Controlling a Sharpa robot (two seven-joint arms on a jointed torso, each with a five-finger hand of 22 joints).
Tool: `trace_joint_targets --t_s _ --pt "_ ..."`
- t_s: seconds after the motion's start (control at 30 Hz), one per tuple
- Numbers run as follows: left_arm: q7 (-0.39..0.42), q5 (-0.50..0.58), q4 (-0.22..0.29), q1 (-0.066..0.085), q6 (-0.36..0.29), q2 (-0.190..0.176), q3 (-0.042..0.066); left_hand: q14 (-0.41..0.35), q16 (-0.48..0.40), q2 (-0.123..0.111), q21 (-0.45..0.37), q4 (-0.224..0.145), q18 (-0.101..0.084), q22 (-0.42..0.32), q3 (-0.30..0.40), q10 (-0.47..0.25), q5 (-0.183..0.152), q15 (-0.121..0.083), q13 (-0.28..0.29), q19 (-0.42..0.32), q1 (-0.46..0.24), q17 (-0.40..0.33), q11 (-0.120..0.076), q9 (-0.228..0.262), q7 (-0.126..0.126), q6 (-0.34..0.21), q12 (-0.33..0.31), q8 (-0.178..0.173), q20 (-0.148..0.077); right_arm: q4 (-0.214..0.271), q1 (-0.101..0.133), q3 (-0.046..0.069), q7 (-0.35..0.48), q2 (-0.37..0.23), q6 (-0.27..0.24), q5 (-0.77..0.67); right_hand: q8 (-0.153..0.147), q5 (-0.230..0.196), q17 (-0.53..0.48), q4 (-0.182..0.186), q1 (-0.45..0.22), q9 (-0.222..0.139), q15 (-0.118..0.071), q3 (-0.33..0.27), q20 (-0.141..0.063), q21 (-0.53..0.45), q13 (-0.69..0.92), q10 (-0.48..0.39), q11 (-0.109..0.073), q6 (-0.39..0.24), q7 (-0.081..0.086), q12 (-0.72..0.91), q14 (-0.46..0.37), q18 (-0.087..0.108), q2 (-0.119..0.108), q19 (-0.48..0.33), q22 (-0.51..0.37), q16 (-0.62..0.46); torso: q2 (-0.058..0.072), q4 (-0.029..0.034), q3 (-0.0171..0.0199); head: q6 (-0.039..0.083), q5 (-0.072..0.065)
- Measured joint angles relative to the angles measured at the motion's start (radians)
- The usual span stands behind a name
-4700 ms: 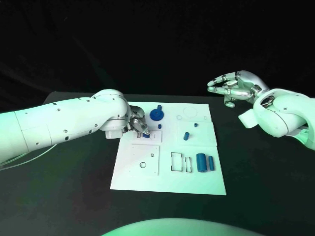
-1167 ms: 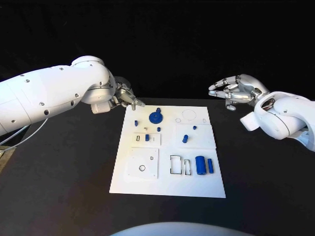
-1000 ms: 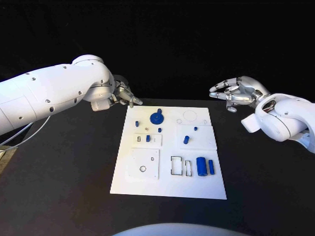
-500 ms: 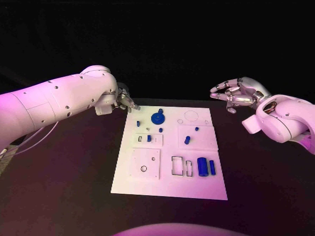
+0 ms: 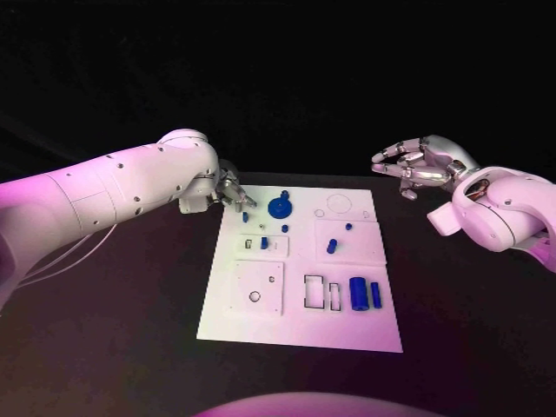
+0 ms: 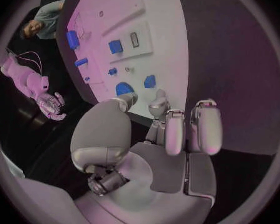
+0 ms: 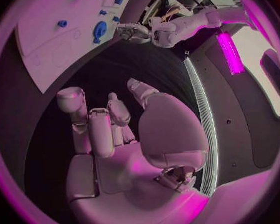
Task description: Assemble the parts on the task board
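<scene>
The white task board (image 5: 297, 278) lies in the middle of the black table. At its far end stands a round blue part (image 5: 280, 208), and several small blue parts (image 5: 331, 246) lie on its middle. Two blue cylinders (image 5: 357, 294) lie side by side near its right edge. My left hand (image 5: 232, 193) hovers at the board's far left corner with its fingers apart, and it holds nothing. The left wrist view shows its fingertips (image 6: 177, 119) just short of a small blue part (image 6: 150, 80). Off the board's far right corner my right hand (image 5: 416, 165) is raised, loosely curled and empty.
The board carries raised white plates with rectangular slots (image 5: 315, 291) and round holes (image 5: 253, 297). Black table (image 5: 102, 304) surrounds the board on all sides. My left forearm (image 5: 115, 195) stretches across the table's left side.
My left hand, over the board's left plate 4.7 s ago, rose off the far left corner and has since sunk back toward it. The right hand has hardly moved.
</scene>
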Motion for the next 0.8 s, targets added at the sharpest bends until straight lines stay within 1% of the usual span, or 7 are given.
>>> trace_joint_targets --t_s 0.2,0.27,0.43,0.5,0.53,0.7,0.8 --pt "0.004 0.002 -0.003 -0.003 0.014 0.004 0.0 0.0 0.0 0.005 0.0 0.002 0.0 0.0 -0.003 0.0 0.0 0.0 -0.001 0.0 0.005 0.0 0.0 -0.001 -0.002 0.016 0.0 0.006 0.0 0.0 0.0 0.0 0.0 0.001 0.0 0.0 0.0 0.004 0.0 0.0 0.0 0.0 0.0 0.0 0.0 0.0 0.0 0.0 0.0 0.0 0.0 0.0 0.0 0.0 0.0 0.0 0.0 0.0 -0.001 0.0005 0.0012 -0.003 0.0" --pt "0.004 0.002 -0.004 -0.003 0.019 0.004 0.0 0.0 0.0 0.011 0.0 0.0 0.0 0.0 -0.005 0.0 0.0 0.0 -0.002 0.0 0.011 0.0 0.0 -0.001 -0.006 0.02 0.0 0.006 0.0 0.0 0.0 0.0 0.0 0.001 0.0 0.0 0.0 0.004 0.0 0.0 0.0 0.0 0.0 0.0 0.0 0.0 0.0 0.0 0.0 0.0 0.0 0.0 0.0 0.0 0.0 0.0 0.0 0.0 -0.002 0.0005 0.0012 -0.004 0.0" --pt "0.005 0.002 -0.008 -0.004 0.03 0.005 0.0 0.0 0.0 0.011 0.0 0.0 0.0 0.002 -0.005 0.0 0.0 0.0 -0.003 0.0 0.011 0.0 0.0 -0.002 -0.002 0.023 0.0 0.009 0.0 -0.001 0.0 0.0 0.0 0.001 0.0 0.0 0.0 0.004 0.0 0.0 0.0 0.0 0.0 0.0 0.0 0.0 0.0 0.0 0.0 0.0 0.0 0.0 0.0 0.0 0.0 0.0 0.0 0.0 -0.002 0.0015 0.001 -0.004 -0.002" --pt "0.005 0.002 -0.009 -0.004 0.034 0.005 0.0 0.0 0.0 0.017 0.0 0.0 0.0 0.002 -0.005 0.0 0.005 0.0 -0.003 0.0 0.017 0.0 0.0 -0.002 -0.005 0.027 0.0 0.01 0.0 -0.001 0.0 0.0 0.0 0.002 0.0 0.0 0.0 0.004 0.0 0.0 0.0 0.0 0.0 0.0 0.0 0.0 0.0 0.0 0.0 0.0 0.0 0.0 0.0 0.0 0.0 0.0 0.0 0.0 -0.002 0.0014 0.001 -0.005 -0.002" --pt "0.005 0.002 -0.009 -0.004 0.036 0.005 0.0 0.0 0.0 0.014 0.0 0.0 0.0 0.001 -0.005 0.0 0.005 0.0 -0.002 0.0 0.02 0.0 0.0 -0.002 -0.005 0.027 0.0 0.015 0.0 -0.001 0.0 0.0 0.0 0.002 0.0 0.0 0.0 0.004 0.0 0.0 0.0 0.0 0.0 0.0 0.0 0.0 0.0 0.0 0.0 0.0 0.0 0.0 0.0 0.0 0.0 0.0 0.0 0.0 -0.002 0.0013 0.001 -0.006 -0.002" --pt "0.005 0.002 -0.01 -0.005 0.043 0.007 0.0 0.0 0.0 0.026 0.0 0.0 0.0 0.001 -0.005 0.0 0.005 0.0 -0.001 0.0 0.046 0.0 0.0 -0.003 -0.006 0.034 0.0 0.021 0.0 -0.001 0.0 0.0 0.0 0.003 0.0 0.0 0.004 0.008 -0.002 0.0 0.0 0.001 0.0 0.0 0.0 0.0 0.0 0.0 0.0 0.0 0.0 0.0 0.0 0.0 0.0 0.0 -0.002 0.0 -0.002 0.0008 0.001 -0.007 -0.003" --pt "0.005 0.002 -0.012 -0.005 0.044 0.009 0.0 0.0 0.0 0.034 0.0 -0.001 0.0 0.001 -0.005 -0.002 0.01 0.0 0.0 0.0 0.06 0.0 -0.002 -0.003 -0.011 0.039 0.0 0.025 0.0 -0.001 0.0 0.0 0.0 0.003 0.0 0.0 0.004 0.008 -0.002 0.0 0.0 0.001 0.0 0.0 0.0 0.0 0.0 0.0 0.0 0.0 0.0 0.0 0.0 0.0 0.0 0.0 -0.002 0.0 -0.002 0.0008 0.001 -0.007 -0.004"
